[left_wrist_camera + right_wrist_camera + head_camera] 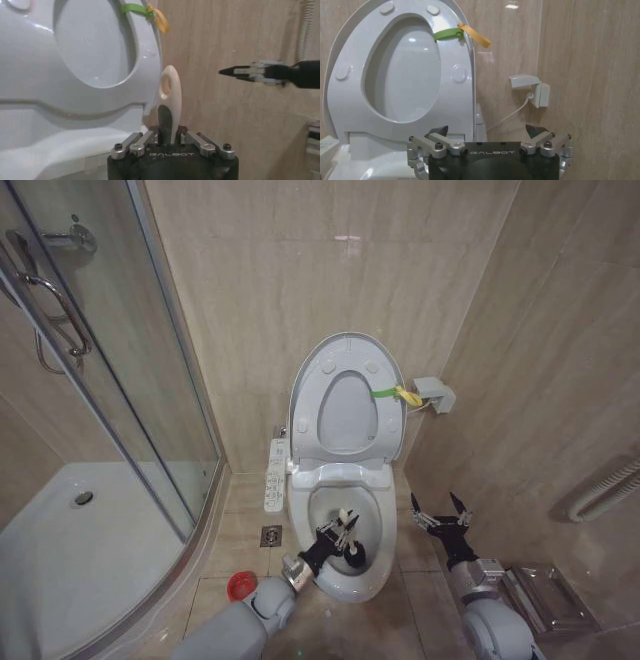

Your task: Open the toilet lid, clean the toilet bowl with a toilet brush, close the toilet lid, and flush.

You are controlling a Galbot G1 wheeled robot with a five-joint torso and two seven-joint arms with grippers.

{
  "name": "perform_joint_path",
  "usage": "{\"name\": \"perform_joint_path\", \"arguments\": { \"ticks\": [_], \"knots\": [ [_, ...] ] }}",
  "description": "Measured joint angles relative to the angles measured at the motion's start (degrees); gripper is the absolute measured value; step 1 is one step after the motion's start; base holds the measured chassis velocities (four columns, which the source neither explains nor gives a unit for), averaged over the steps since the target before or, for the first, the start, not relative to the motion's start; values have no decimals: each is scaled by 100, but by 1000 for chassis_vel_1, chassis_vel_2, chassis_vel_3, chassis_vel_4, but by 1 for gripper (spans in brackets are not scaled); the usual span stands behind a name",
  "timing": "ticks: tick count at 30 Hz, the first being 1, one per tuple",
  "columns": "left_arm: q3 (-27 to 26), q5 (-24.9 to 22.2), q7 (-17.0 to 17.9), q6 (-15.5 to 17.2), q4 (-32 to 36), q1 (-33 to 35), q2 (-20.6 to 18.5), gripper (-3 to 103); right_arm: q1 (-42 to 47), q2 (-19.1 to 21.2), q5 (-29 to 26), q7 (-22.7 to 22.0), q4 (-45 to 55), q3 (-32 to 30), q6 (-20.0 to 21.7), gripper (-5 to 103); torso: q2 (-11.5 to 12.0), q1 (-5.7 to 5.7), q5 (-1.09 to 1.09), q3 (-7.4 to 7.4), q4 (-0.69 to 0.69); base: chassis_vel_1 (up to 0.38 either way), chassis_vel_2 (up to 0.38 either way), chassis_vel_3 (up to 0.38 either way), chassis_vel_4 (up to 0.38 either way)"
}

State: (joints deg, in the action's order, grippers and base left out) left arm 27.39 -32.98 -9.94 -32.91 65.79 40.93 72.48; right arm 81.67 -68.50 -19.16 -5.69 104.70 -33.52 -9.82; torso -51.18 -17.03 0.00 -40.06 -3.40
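The toilet lid [347,415] stands raised against the back wall with the ring seat [312,405] in front of it, a yellow-green strap [394,393] at its edge. Below, the white toilet bowl [384,525] is uncovered. My left gripper [340,538] reaches over the bowl's front, shut on the toilet brush [345,525]. The pale handle [168,93] sticks out between the fingers, and the black bristle head [357,556] sits low inside the bowl. My right gripper [441,516] hovers open and holding nothing, just right of the bowl; the left wrist view shows the right gripper [239,72] farther off.
A red cup holder [239,585] stands on the floor left of the bowl, near a floor drain [271,535]. A button panel [276,475] lines the bowl's left side. The glass shower enclosure [110,430] takes the left. A wall box [435,393] with a cord and a metal fitting [545,600] sit on the right.
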Motion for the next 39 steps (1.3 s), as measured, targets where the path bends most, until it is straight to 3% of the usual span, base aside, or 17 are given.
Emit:
{"name": "perform_joint_path", "arguments": {
  "ticks": [9, 12, 16, 22, 39],
  "knots": [
    [-194, -127, -271, -150, -971, -456, 205, 20, 0, 0, 0, 0, 0, 0, 0, 100, 0, -1, 1, -1, -1, 0, 0, 0, 0],
    [-204, -140, -211, -138, -805, -463, 127, 20, 0, 0, 0, 0, 0, 0, 0, 100, 0, -1, 0, -1, 0, 0, 0, 0, 0],
    [-11, -159, 48, 74, 268, -207, -206, 20, 0, 0, 0, 0, 0, 0, 0, 100, 0, 0, 0, 0, -1, 0, 0, 0, 0],
    [88, -82, 99, 124, 602, 46, -279, 20, 0, 0, 0, 0, 0, 0, 0, 100, 0, 0, 0, 0, -1, 0, 0, 0, 0],
    [-363, 60, -85, -66, -630, -199, -44, 20, 0, 0, 0, 0, 0, 0, 0, 100, 0, 0, 0, 0, -1, 0, 0, 0, 0]
  ]
}}
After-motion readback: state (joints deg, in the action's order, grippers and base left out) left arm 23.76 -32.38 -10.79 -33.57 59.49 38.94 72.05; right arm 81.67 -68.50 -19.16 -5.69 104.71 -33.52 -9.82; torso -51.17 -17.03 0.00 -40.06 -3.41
